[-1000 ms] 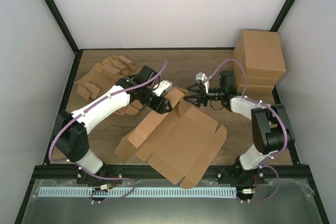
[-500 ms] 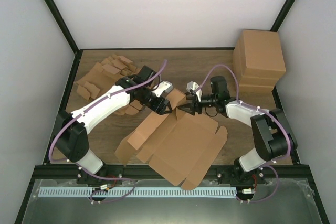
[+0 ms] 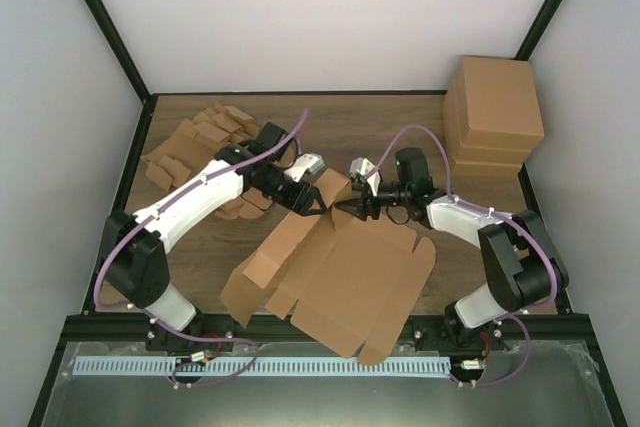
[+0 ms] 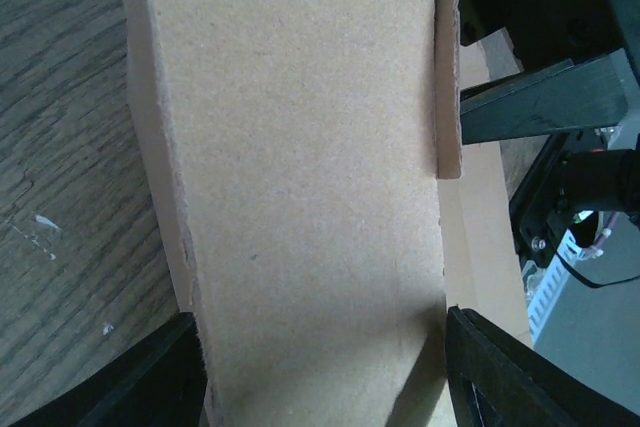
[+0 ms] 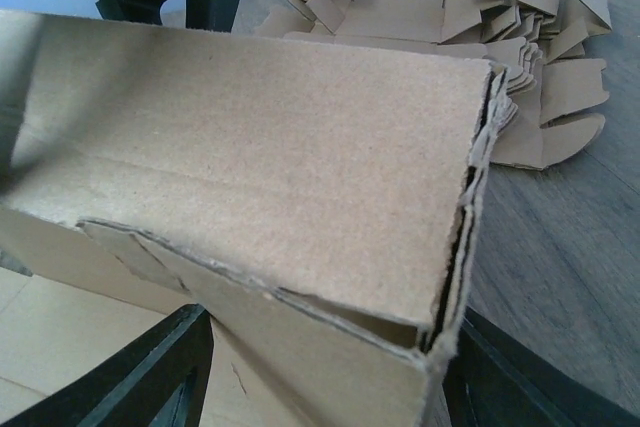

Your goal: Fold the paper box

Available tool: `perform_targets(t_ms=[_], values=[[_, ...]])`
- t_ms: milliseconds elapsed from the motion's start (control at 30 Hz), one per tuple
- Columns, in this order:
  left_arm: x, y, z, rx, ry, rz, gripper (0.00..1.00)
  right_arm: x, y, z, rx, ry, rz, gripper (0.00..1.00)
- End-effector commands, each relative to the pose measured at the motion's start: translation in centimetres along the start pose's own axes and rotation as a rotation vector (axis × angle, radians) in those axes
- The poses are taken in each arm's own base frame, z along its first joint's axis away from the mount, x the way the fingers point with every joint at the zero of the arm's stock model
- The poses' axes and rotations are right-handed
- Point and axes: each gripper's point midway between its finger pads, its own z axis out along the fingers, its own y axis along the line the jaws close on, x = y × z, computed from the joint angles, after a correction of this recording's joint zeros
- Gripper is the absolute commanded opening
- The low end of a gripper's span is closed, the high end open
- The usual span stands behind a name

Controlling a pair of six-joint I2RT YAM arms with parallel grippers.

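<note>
We saw the left gripper (image 3: 313, 205) clamped across the paper box's (image 3: 350, 282) raised far flap. The right gripper (image 3: 347, 207) straddled it too, but we couldn't tell if it was gripping.

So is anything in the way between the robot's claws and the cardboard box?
No, nothing visible is. The left gripper and right gripper are both right at the paper box's raised flap, with cardboard between their fingers.

Nothing can be read anywhere. The box (image 3: 345, 277) at the left claw (image 3: 312, 209) and right claw (image 3: 346, 207) is bare brown cardboard; so are the stack (image 3: 495, 112) to their right and the heap (image 3: 200, 142) to their left.
</note>
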Motion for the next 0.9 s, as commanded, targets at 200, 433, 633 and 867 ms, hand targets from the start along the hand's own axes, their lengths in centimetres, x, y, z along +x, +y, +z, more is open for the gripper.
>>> perform_targets(t_ms=[200, 433, 633, 867], values=[[-3.9, -5.6, -3.2, 0.228, -0.173, 0.129, 0.74, 0.3, 2.0, 0.9, -0.040, 0.015, 0.007, 0.62], [-3.7, -3.7, -2.6, 0.129, -0.158, 0.101, 0.80, 0.2, 2.1, 1.2, -0.040, 0.019, 0.013, 0.60], [-3.6, -2.7, -1.9, 0.100, -0.149, 0.085, 0.81, -0.1, 2.3, 1.9, -0.031, 0.011, 0.024, 0.58], [-3.9, -3.3, -1.6, 0.145, -0.152, 0.088, 0.81, -0.3, 2.1, 2.7, 0.013, 0.001, 0.046, 0.56]])
